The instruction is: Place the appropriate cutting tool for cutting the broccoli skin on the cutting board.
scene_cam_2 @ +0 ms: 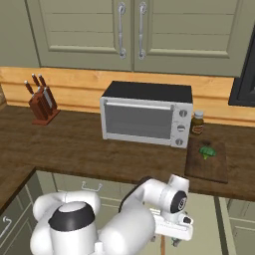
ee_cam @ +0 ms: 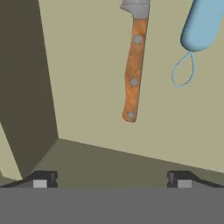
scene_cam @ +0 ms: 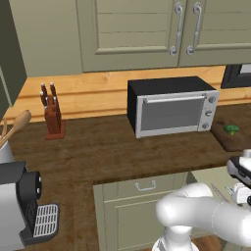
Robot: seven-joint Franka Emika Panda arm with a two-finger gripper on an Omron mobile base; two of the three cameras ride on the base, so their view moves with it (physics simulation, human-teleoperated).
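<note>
Inside an open pale drawer lies the cutting tool, its brownish riveted handle toward me and its grey blade running off the top edge. My gripper hangs above the drawer, open, with the handle ahead of the fingertips and nothing between them. From the right base view the gripper is low, in front of the counter. The dark cutting board lies on the counter right of the toaster oven, and the green broccoli sits on its far half. The board and broccoli also sit at the right edge of the left base view.
A light-blue-handled utensil with a cord loop lies right of the cutting tool. A toaster oven, a knife block and a small bottle stand on the counter. A coffee machine is at the left.
</note>
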